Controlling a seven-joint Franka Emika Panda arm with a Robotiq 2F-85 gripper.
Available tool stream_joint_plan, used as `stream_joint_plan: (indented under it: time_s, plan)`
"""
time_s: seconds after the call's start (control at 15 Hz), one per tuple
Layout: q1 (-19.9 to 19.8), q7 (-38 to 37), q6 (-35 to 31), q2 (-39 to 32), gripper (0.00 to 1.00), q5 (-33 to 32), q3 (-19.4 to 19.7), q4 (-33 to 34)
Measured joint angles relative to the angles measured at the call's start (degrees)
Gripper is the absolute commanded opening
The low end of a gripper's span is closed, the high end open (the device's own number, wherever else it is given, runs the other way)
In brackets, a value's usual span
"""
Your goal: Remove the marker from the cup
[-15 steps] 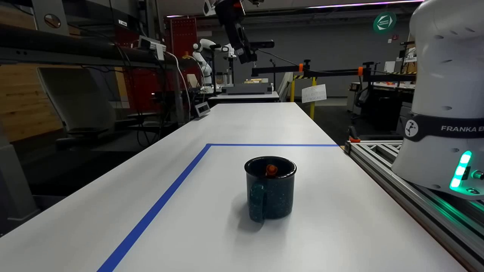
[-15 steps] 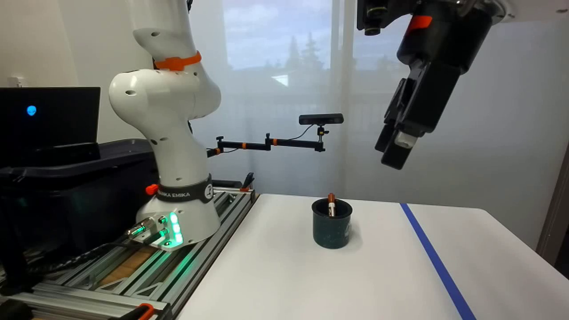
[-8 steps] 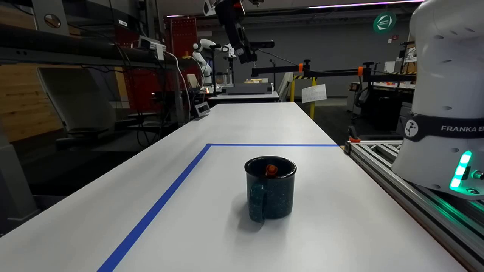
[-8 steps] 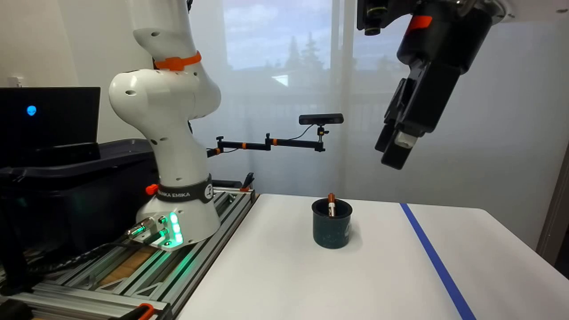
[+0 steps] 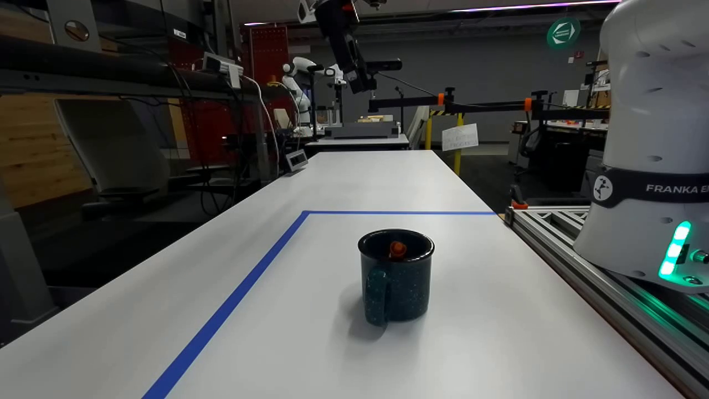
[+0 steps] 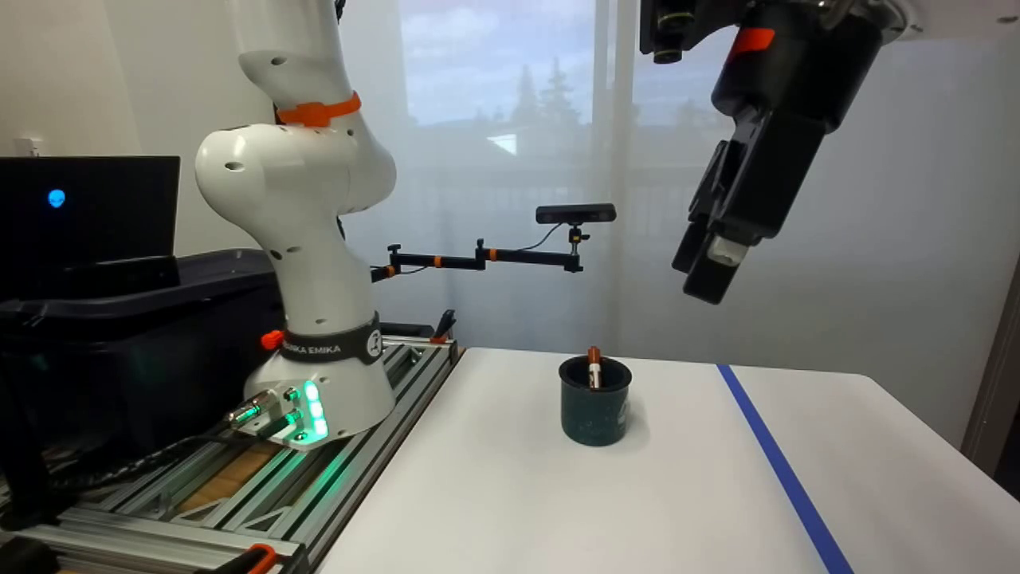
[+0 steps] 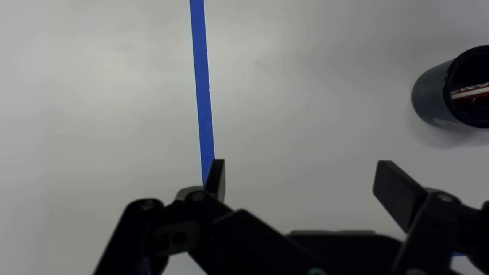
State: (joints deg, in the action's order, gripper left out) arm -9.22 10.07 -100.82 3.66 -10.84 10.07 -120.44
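The dark blue-green speckled cup (image 5: pixel 407 291) stands upright on the table, its handle toward the camera in an exterior view; the cup also shows in an exterior view (image 6: pixel 594 418). The red-orange marker (image 6: pixel 594 368) with a white band leans inside the cup, its end above the rim; only its end (image 5: pixel 397 249) shows in an exterior view. In the wrist view the cup (image 7: pixel 429 95) and marker (image 7: pixel 471 95) are cut off by the right edge. My gripper (image 7: pixel 300 172) is open and empty, high above the table and apart from the cup; it shows in both exterior views (image 5: pixel 363 83) (image 6: pixel 701 275).
The white table (image 6: pixel 494 494) carries blue tape lines (image 5: pixel 238 293); a tape line also shows in the wrist view (image 7: pixel 202 91). The arm's base (image 6: pixel 319 399) stands on metal rails (image 6: pixel 382 446) along the table's edge. A camera (image 6: pixel 575 214) on a jointed bar stands behind the table.
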Motion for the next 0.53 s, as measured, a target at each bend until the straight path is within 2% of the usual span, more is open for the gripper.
stream_joint_plan:
  time_s: [0.2,0.53]
  plan:
    - [0.05,0.72,0.0,-0.03,1.0,1.63,-0.03,0.0]
    - [1.59,-0.24,-1.87,0.15,1.0,19.01,-1.79,0.49]
